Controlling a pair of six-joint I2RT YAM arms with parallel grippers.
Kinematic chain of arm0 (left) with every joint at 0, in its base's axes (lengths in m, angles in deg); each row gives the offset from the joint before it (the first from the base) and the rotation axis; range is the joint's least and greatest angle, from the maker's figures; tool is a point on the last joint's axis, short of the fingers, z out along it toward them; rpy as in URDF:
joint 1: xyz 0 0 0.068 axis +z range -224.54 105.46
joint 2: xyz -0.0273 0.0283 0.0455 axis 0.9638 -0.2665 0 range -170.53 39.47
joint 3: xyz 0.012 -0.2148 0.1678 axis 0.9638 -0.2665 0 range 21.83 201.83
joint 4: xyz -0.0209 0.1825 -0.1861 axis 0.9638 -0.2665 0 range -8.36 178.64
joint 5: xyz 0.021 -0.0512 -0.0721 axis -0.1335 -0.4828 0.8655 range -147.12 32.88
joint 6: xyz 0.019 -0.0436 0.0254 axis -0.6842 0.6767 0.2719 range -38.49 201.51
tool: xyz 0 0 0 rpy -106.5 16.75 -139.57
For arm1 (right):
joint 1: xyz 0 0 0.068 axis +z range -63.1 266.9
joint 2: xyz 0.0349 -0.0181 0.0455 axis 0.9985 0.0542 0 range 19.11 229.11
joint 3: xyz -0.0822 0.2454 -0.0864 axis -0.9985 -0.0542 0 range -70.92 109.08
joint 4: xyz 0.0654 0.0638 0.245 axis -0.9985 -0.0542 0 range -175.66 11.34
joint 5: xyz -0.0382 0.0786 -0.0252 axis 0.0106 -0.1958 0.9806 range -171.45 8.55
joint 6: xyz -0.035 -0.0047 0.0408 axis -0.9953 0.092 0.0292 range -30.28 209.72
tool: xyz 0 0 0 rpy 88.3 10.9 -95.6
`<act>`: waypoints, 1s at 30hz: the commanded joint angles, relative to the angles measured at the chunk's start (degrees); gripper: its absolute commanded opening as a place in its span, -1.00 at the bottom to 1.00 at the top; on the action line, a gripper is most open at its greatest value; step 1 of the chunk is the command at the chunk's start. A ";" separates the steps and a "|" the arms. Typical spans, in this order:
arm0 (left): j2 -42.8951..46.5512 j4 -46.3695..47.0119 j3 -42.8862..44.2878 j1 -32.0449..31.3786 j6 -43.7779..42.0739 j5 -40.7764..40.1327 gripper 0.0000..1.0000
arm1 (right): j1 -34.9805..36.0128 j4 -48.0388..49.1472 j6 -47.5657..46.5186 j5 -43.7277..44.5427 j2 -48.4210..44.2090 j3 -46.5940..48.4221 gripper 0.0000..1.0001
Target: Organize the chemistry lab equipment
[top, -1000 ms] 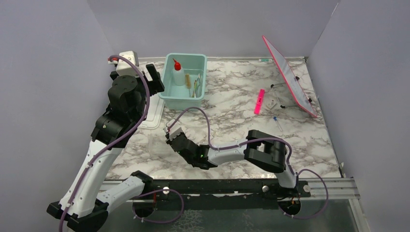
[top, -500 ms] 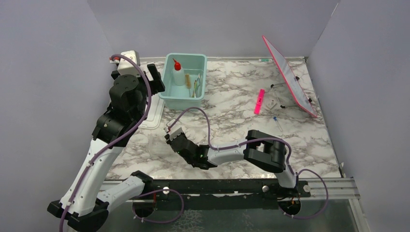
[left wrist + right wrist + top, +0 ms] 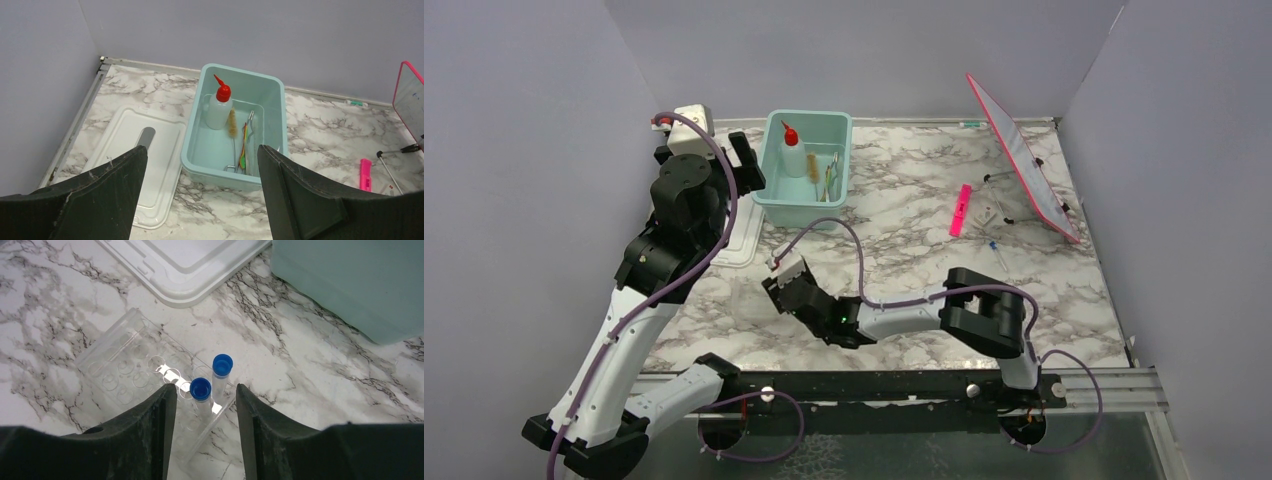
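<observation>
Holds the left gripper [image 3: 200, 150] raised just left of the teal tub [image 3: 240, 72], fingers spread wide on nothing; inside the tub, squeeze bottle [image 3: 219, 107] upright at the far wall with wire tongs [image 3: 248, 122] lying to its right; white lid [image 3: 125, 135] flat on the marble table [image 3: 904, 190] beside the tub. Poises the right gripper [image 3: 206, 390] low over a clear rack [image 3: 120, 365], fingers parted a little and empty; two blue-capped vials [image 3: 222, 365] upright in the rack, the nearer just ahead of the fingertips.

Overhead, my right gripper [image 3: 774, 285] hides part of the clear rack [image 3: 117, 365] — seen clearly only from the wrist, near end under my fingers [image 3: 125, 450]; teal tub [image 3: 350, 285] and white lid [image 3: 185, 260] cropped there; bits [image 3: 990, 214] beside the pink strip [image 3: 962, 210] too small to read
</observation>
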 commanded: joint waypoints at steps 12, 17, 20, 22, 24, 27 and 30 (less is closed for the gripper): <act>0.77 -1.31 1.43 -0.25 1.32 2.02 0.71 | -7.20 -29.44 11.63 -2.58 -24.84 0.11 0.06; 0.92 -1.50 0.22 -0.25 2.22 4.58 0.72 | -14.40 -45.47 17.22 -2.03 -29.18 -0.29 0.05; 0.80 -1.43 -0.87 -0.25 2.60 6.66 0.73 | -19.69 -55.60 20.70 -2.17 -30.45 -0.85 0.09; 0.41 -1.29 -1.26 -0.25 1.86 7.89 0.73 | -21.86 -61.17 21.80 -1.93 -30.37 -0.65 0.12; -0.51 -1.45 -0.92 -0.25 0.30 9.02 0.73 | -24.77 -66.61 22.43 -2.84 -29.77 -0.21 0.17; -1.21 -1.43 -0.70 -0.25 -0.31 9.64 0.73 | -29.77 -73.05 22.84 -3.57 -28.55 -0.44 0.18; -1.79 -1.38 -0.83 -0.25 -1.22 10.54 0.74 | -34.41 -74.23 18.57 -5.94 -27.62 -2.62 0.10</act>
